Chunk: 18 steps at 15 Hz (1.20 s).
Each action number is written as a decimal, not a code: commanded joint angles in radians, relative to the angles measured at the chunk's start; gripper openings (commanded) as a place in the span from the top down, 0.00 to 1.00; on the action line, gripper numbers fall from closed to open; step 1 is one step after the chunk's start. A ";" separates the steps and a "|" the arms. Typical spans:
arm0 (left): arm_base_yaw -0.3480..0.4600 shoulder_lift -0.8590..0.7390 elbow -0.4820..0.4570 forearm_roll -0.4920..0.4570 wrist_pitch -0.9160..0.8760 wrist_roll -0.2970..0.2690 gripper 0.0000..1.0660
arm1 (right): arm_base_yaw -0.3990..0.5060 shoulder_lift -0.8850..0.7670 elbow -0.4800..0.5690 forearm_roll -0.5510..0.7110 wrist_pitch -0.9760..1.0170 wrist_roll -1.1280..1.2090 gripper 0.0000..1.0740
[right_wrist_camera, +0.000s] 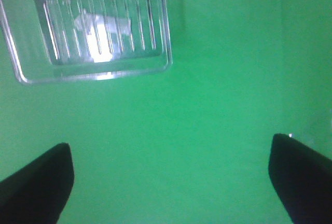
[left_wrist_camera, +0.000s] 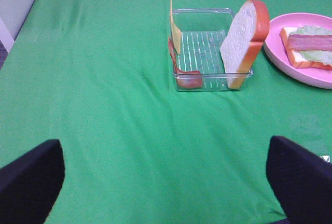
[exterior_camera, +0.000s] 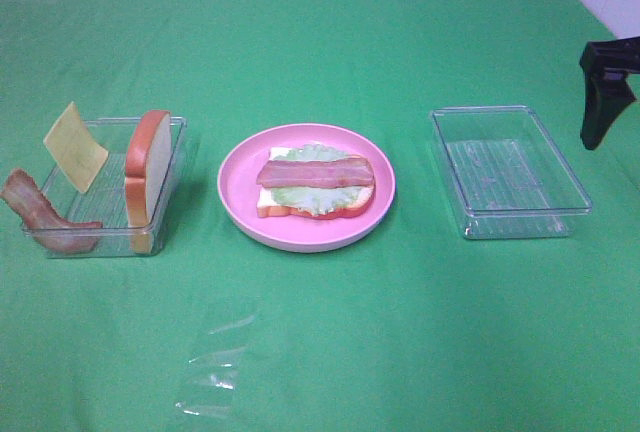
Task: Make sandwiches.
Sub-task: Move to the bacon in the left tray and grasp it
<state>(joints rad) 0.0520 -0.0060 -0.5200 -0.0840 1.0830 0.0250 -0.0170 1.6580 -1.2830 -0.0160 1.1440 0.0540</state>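
1. A green cloth (exterior_camera: 330, 32) covers the table. A round pink plate (exterior_camera: 235, 187) sits on it in the middle, between two trays.
2. The part-built sandwich (exterior_camera: 315, 187) lies on the plate. A white bread slice with orange-brown crust (exterior_camera: 268, 202) lies flat at the bottom, and a pale green lettuce leaf (exterior_camera: 300, 195) rests on it. A reddish-brown bacon strip (exterior_camera: 315, 172) lies on top, running left to right.
3. Left of the plate stands a clear plastic tray with a ribbed floor (exterior_camera: 105, 242).
4. In this left tray a second bread slice (exterior_camera: 148, 167) stands on its edge against the right wall. A yellow cheese square (exterior_camera: 75, 147) leans tilted at the far left and pokes above the rim. A second bacon strip (exterior_camera: 40, 214) hangs over the left wall, partly outside the tray.
5. Right of the plate, a little apart from it, sits a second clear plastic tray (exterior_camera: 515, 222).
6. A crinkled piece of clear film (exterior_camera: 215, 372) lies on the cloth, nearer than the plate and slightly to its left.
7. The left gripper (left_wrist_camera: 163, 146) has its jaws spread wide, with only green cloth between its black fingers (left_wrist_camera: 31, 182). It is well apart from the left tray and outside the high view.
8. The right gripper (right_wrist_camera: 169, 146) also has its jaws spread wide and grips nothing. It hangs over bare cloth near a corner of the right tray, at the far right edge of the high view.
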 commanded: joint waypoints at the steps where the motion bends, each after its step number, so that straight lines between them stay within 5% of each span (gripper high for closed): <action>1: -0.001 -0.016 0.003 0.000 -0.005 -0.002 0.08 | 0.000 -0.214 0.202 0.016 -0.058 -0.013 0.09; 7: -0.001 -0.016 0.003 0.000 -0.005 -0.002 0.08 | 0.000 -0.882 0.608 0.031 -0.086 -0.010 0.09; 18: -0.001 -0.016 0.003 0.000 -0.005 -0.002 0.08 | 0.000 -1.539 0.829 0.031 -0.043 -0.029 0.09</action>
<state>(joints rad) 0.0520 -0.0060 -0.5200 -0.0840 1.0830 0.0250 -0.0170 0.0810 -0.4560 0.0120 1.1020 0.0380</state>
